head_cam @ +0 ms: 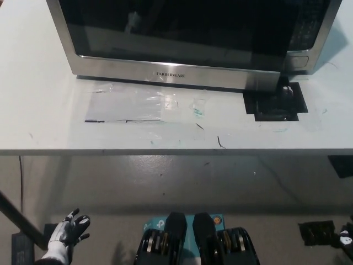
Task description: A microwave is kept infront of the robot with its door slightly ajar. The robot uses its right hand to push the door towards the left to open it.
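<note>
- I see one microwave (187,38) at the back of the white table (44,121), its dark door (176,27) slightly ajar; I can't see inside.
- My left hand (69,231) rests low at lower left, fingers spread, holding nothing.
- My right hand (346,238) barely shows at the right edge; I can't tell its state.

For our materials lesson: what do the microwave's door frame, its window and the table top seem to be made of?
Door frame: probably brushed stainless steel, silvery with a soft sheen. Window: dark glossy glass or plastic, showing reflections. Table top: smooth matte white, possibly laminate; it looks scuffed.
</note>
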{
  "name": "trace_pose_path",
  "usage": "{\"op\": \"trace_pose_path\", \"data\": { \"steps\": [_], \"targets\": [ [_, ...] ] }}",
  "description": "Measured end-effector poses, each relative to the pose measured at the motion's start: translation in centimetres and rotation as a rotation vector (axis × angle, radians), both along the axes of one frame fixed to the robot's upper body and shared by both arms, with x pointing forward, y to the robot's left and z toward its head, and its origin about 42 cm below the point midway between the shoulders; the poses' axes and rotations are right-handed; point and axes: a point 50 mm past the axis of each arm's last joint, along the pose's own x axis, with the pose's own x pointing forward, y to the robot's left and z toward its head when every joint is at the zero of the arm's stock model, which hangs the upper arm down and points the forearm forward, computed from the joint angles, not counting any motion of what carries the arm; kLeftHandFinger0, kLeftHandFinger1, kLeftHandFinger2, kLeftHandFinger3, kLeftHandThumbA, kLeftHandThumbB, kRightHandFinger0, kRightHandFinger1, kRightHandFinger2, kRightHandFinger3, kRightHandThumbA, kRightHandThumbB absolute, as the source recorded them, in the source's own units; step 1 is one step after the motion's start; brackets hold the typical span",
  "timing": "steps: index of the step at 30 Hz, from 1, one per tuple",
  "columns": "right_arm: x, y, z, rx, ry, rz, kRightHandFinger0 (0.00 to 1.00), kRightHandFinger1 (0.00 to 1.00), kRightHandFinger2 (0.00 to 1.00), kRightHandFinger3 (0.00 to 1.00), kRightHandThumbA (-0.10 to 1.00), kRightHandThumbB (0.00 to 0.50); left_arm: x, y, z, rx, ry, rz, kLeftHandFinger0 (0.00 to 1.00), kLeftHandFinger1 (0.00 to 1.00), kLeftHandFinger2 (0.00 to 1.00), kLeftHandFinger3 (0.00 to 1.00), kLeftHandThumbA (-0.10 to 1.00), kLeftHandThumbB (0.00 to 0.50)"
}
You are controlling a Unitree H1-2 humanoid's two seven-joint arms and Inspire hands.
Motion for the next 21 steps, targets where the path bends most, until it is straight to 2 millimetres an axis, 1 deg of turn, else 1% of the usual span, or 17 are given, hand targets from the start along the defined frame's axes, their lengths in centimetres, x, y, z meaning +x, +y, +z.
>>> {"op": "trace_pose_path", "data": {
  "steps": [2, 3, 4, 6, 7, 8, 9, 11, 12, 13, 15, 16, 17, 18, 19, 20, 21],
  "targets": [
    [-0.9, -0.3, 1.4, -0.025, -0.020, 0.016, 0.61, 0.86, 0.91, 1.00, 0.37, 0.222, 0.0, 0.0, 0.0, 0.000, 0.001, -0.001, 0.90, 0.93, 1.00, 1.00, 0.32, 0.123],
    [-1.3, -0.4, 2.0, -0.035, -0.027, 0.021, 0.55, 0.84, 0.90, 1.00, 0.43, 0.291, -0.1, 0.0, -0.1, 0.000, 0.002, -0.001, 0.89, 0.92, 1.00, 1.00, 0.31, 0.115],
    [-1.8, -0.6, 2.7, -0.046, -0.033, 0.025, 0.59, 0.87, 0.93, 1.00, 0.37, 0.235, -0.1, 0.0, -0.1, 0.000, 0.003, 0.000, 0.89, 0.92, 1.00, 1.00, 0.31, 0.115],
    [-2.6, -1.1, 4.3, -0.073, -0.052, 0.039, 0.60, 0.88, 0.94, 1.00, 0.37, 0.228, -0.2, 0.0, -0.1, 0.001, 0.004, 0.000, 0.89, 0.92, 1.00, 1.00, 0.31, 0.115],
    [-2.9, -1.2, 5.1, -0.081, -0.064, 0.045, 0.63, 0.88, 0.97, 1.00, 0.36, 0.198, -0.2, 0.0, -0.1, 0.000, 0.004, 0.000, 0.87, 0.91, 1.00, 1.00, 0.31, 0.132],
    [-3.1, -1.4, 5.8, -0.090, -0.071, 0.052, 0.64, 0.89, 0.98, 1.00, 0.35, 0.186, -0.2, 0.0, -0.1, 0.001, 0.005, 0.000, 0.87, 0.90, 1.00, 1.00, 0.31, 0.138],
    [-3.4, -1.5, 6.9, -0.101, -0.091, 0.061, 0.58, 0.85, 0.95, 1.00, 0.38, 0.219, -0.2, 0.0, -0.1, 0.000, 0.005, 0.000, 0.87, 0.90, 1.00, 1.00, 0.31, 0.129],
    [-3.5, -1.6, 8.6, -0.114, -0.121, 0.077, 0.57, 0.83, 0.93, 1.00, 0.35, 0.197, -0.2, 0.0, -0.2, 0.000, 0.007, 0.000, 0.87, 0.90, 1.00, 1.00, 0.31, 0.125],
    [-3.5, -1.6, 9.5, -0.124, -0.140, 0.086, 0.60, 0.85, 0.94, 1.00, 0.36, 0.197, -0.2, 0.0, -0.2, 0.000, 0.008, 0.000, 0.87, 0.90, 1.00, 1.00, 0.30, 0.128],
    [-3.4, -1.5, 10.7, -0.135, -0.166, 0.099, 0.63, 0.86, 0.95, 1.00, 0.35, 0.191, -0.2, 0.0, -0.2, 0.000, 0.010, -0.001, 0.87, 0.90, 1.00, 1.00, 0.31, 0.114],
    [-3.1, -1.4, 12.9, -0.153, -0.220, 0.128, 0.63, 0.83, 0.93, 1.00, 0.32, 0.190, -0.3, 0.0, -0.2, 0.000, 0.011, 0.000, 0.87, 0.90, 1.00, 1.00, 0.31, 0.121],
    [-2.8, -1.3, 14.4, -0.168, -0.256, 0.150, 0.63, 0.85, 0.94, 1.00, 0.30, 0.179, -0.3, 0.0, -0.2, 0.000, 0.011, 0.000, 0.87, 0.90, 1.00, 1.00, 0.31, 0.120],
    [-2.5, -1.1, 15.8, -0.176, -0.296, 0.173, 0.63, 0.85, 0.95, 1.00, 0.28, 0.162, -0.3, 0.0, -0.2, 0.000, 0.011, 0.000, 0.87, 0.90, 1.00, 1.00, 0.31, 0.124],
    [-2.2, -0.9, 17.0, -0.183, -0.328, 0.193, 0.60, 0.84, 0.94, 1.00, 0.26, 0.159, -0.3, 0.1, -0.2, 0.001, 0.012, 0.000, 0.87, 0.91, 1.00, 1.00, 0.31, 0.109],
    [-1.3, -0.6, 18.8, -0.194, -0.383, 0.223, 0.60, 0.84, 0.93, 1.00, 0.26, 0.159, -0.3, 0.2, -0.2, 0.002, 0.013, 0.001, 0.88, 0.91, 1.00, 1.00, 0.32, 0.107],
    [-0.5, -0.4, 20.0, -0.202, -0.421, 0.241, 0.59, 0.83, 0.92, 1.00, 0.24, 0.142, -0.3, 0.2, -0.1, 0.004, 0.013, 0.001, 0.87, 0.91, 1.00, 1.00, 0.32, 0.110],
    [0.4, -0.1, 21.2, -0.205, -0.459, 0.258, 0.58, 0.82, 0.91, 1.00, 0.23, 0.142, -0.3, 0.2, 0.0, 0.004, 0.012, 0.000, 0.87, 0.91, 1.00, 1.00, 0.32, 0.109]
  ]
}}
